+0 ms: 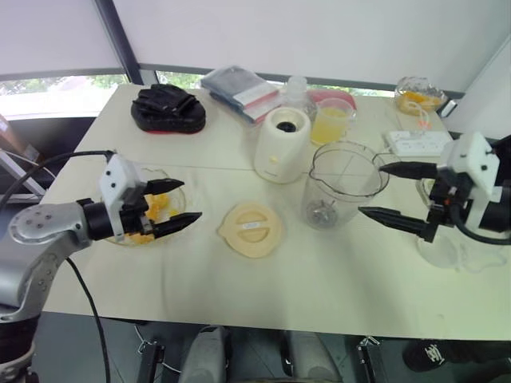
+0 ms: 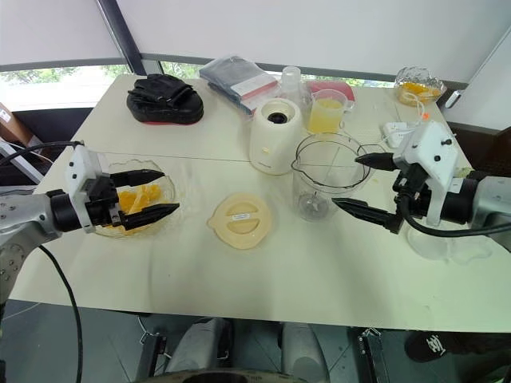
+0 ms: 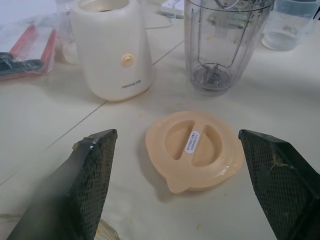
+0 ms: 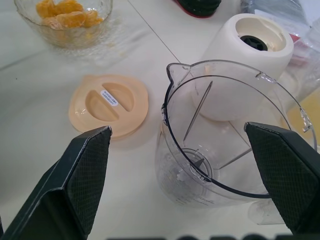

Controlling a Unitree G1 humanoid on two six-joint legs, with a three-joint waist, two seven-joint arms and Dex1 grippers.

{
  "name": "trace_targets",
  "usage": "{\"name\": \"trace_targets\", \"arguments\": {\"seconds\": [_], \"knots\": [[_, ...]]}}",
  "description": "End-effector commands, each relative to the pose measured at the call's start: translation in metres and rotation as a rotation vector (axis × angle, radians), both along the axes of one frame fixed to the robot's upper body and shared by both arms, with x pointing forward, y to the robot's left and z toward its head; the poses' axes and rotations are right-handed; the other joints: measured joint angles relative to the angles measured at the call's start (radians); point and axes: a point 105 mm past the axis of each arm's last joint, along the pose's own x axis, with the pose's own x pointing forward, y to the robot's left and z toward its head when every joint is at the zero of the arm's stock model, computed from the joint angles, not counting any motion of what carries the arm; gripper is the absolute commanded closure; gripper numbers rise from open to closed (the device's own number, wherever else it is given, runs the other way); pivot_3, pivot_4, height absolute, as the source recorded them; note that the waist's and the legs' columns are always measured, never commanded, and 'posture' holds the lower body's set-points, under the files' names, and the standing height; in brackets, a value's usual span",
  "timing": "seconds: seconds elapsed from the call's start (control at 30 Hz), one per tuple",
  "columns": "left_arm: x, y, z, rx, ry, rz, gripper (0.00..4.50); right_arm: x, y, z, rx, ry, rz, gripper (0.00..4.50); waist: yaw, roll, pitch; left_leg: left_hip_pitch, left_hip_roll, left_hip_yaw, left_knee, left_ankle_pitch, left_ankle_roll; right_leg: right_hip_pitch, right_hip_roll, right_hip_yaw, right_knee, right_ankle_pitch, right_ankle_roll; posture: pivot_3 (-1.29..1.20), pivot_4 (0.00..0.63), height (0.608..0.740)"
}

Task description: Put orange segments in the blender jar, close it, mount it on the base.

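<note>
We see the left gripper (image 1: 172,205) with its jaws spread wide and nothing between them, hanging well above the right side of the scalloped glass dish (image 2: 164,209) that holds the orange segments (image 2: 137,197), on the left side of the table (image 1: 335,279). The right gripper (image 2: 361,185) also has its jaws wide apart and empty, one finger level with the rim of the blender jar (image 1: 339,187) and the other lower beside its wall; we cannot tell whether either finger touches it. The jar stands upright and uncovered, with the small metal blade visible at its bottom and no fruit inside. The flat cream lid (image 1: 251,229) lies on the table between dish and jar, apart from both. The base (image 1: 279,144) stands just behind and to the left of the jar, dark socket up, nothing mounted on it. Behind the jar we note a clear cup of yellow juice (image 1: 331,122). Farther back: a black glove-like object (image 1: 168,109), a packet in plastic wrap (image 1: 239,92), a white power strip (image 1: 419,143) and a bag with more fruit pieces (image 1: 417,96).
</note>
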Motion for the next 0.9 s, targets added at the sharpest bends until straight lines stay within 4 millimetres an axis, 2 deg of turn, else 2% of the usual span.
{"name": "trace_targets", "arguments": {"seconds": [0.03, 0.2, 0.37, 0.53, 0.7, 0.9], "knots": [[-0.002, 0.001, 0.008, 0.018, -0.031, 0.002, 0.44, -0.002, 0.004, 0.009, -0.002, -0.042, 0.023, 0.02, 0.0, 0.0, 0.0, 0.0, 0.0, 0.0, 0.0, 0.0, 0.0, 0.0, 0.0, 0.0, 0.0, 0.0, 0.0, 0.0, 0.15, 0.74], [0.0, 0.004, 0.008, 0.023, -0.022, 0.015, 0.44, 0.0, 0.007, 0.01, 0.004, -0.043, 0.032, 0.02, 0.0, 0.0, 0.0, 0.0, 0.0, 0.0, 0.001, 0.0, 0.0, 0.0, 0.0, 0.0, 0.001, 0.0, 0.0, 0.0, 0.15, 0.74], [0.01, 0.015, 0.012, 0.036, 0.01, 0.072, 0.44, 0.002, 0.012, 0.01, 0.01, -0.049, 0.045, 0.02, -0.001, 0.0, 0.0, 0.001, 0.0, 0.0, 0.002, 0.0, 0.0, 0.0, 0.001, 0.0, 0.005, 0.0, 0.0, 0.0, 0.15, 0.74], [0.028, 0.04, 0.019, 0.029, 0.077, 0.199, 0.44, 0.004, 0.021, 0.007, 0.043, -0.059, 0.059, 0.02, 0.0, 0.0, 0.0, 0.002, 0.0, -0.001, 0.003, 0.001, -0.001, -0.001, 0.002, 0.0, 0.008, 0.0, 0.0, 0.0, 0.15, 0.74], [0.039, 0.066, 0.017, 0.077, 0.246, 0.32, 0.44, 0.004, 0.032, -0.004, 0.086, -0.064, 0.058, 0.02, -0.003, -0.001, 0.0, 0.002, -0.001, -0.001, 0.003, 0.001, -0.001, -0.002, 0.003, 0.0, 0.009, 0.0, 0.0, 0.0, 0.15, 0.74], [0.045, 0.083, 0.026, 0.127, 0.463, 0.385, 0.44, 0.0, 0.046, -0.02, 0.164, -0.071, 0.04, 0.02, 0.0, -0.002, 0.0, 0.001, -0.002, -0.001, 0.003, 0.001, -0.001, -0.002, 0.004, 0.0, 0.01, 0.0, 0.001, 0.0, 0.15, 0.74]]}}
